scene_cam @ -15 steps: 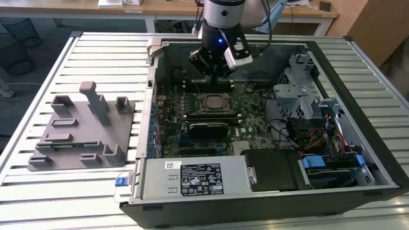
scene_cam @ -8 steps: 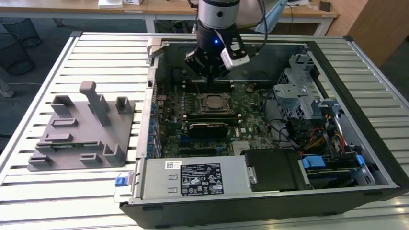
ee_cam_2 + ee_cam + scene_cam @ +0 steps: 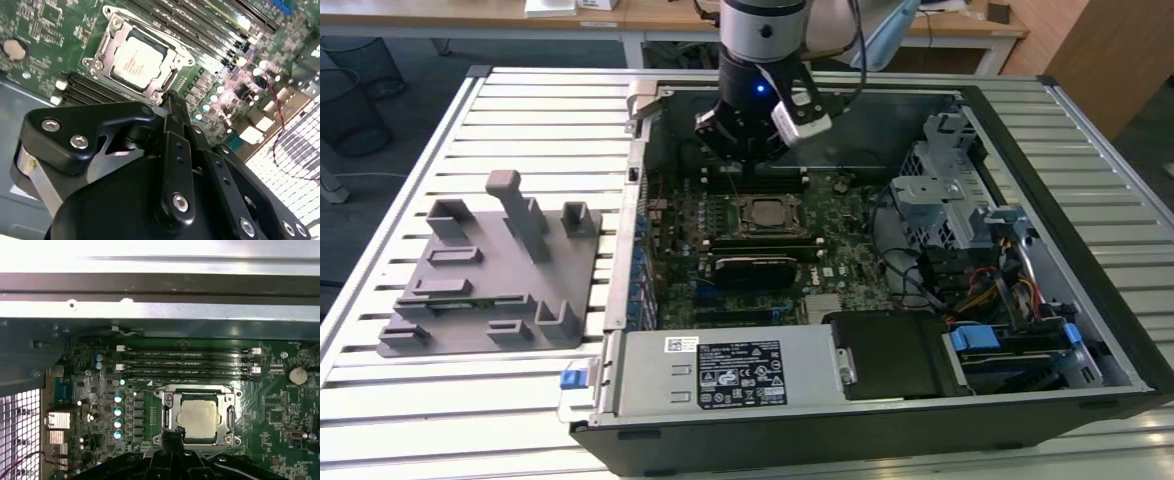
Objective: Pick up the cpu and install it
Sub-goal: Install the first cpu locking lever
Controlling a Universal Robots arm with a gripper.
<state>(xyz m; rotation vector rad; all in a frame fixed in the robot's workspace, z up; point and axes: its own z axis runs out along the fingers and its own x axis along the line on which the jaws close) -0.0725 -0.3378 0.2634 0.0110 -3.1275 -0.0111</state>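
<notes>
CPU (image 3: 136, 62) seated in motherboard socket (image 3: 102, 47); gripper (image 3: 170, 100) just beside it, holding nothing.

Item: flat square chip, matte silvery-white metal top, lying face-up and level inside the metal socket frame on the green circuit board (image 3: 280, 410); square, so no long axis, edges parallel to the frame. In the first wrist view the chip (image 3: 199, 416) sits below four dark memory slots (image 3: 185, 365). Gripper: black, bolted linkages, narrow fingertips drawn together, empty, at the socket's edge. Case (image 3: 1067, 400): dark steel, open-topped.

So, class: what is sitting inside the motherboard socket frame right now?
The cpu lies flat inside the socket frame, silvery top showing. Whatever lies beneath the chip is covered by it.
</notes>
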